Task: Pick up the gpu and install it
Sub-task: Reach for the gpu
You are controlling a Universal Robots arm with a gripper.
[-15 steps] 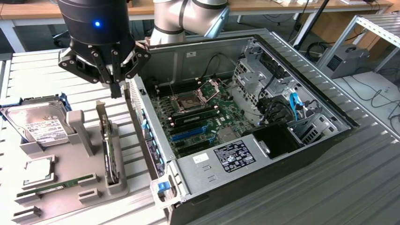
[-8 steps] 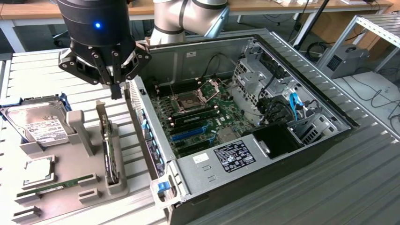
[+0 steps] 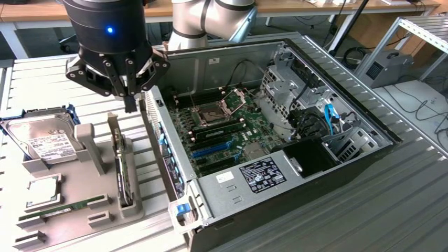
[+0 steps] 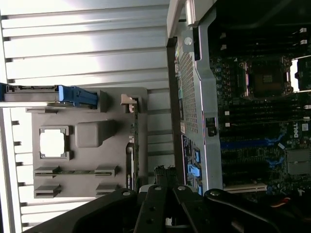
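Note:
The gpu [image 3: 123, 176] stands on edge in a slot of the grey holder [image 3: 77, 210], its silver end bracket [image 3: 113, 128] pointing up. In the wrist view the gpu [image 4: 132, 150] appears as a thin dark edge along the holder's side. My gripper [image 3: 130, 107] hangs shut with nothing in it, a little above the card's bracket end, between the holder and the wall of the open computer case [image 3: 164, 157]. Its black fingertips [image 4: 164, 172] sit pressed together in the wrist view. The motherboard [image 3: 224, 131] lies exposed in the case, with blue expansion slots [image 3: 210, 149].
A hard drive [image 3: 42, 139] with a white label sits in a blue bracket at the holder's far end. A CPU [image 3: 43, 190] and a RAM stick [image 3: 63, 207] rest in the holder. Cables and a drive cage [image 3: 301, 100] crowd the case's far side.

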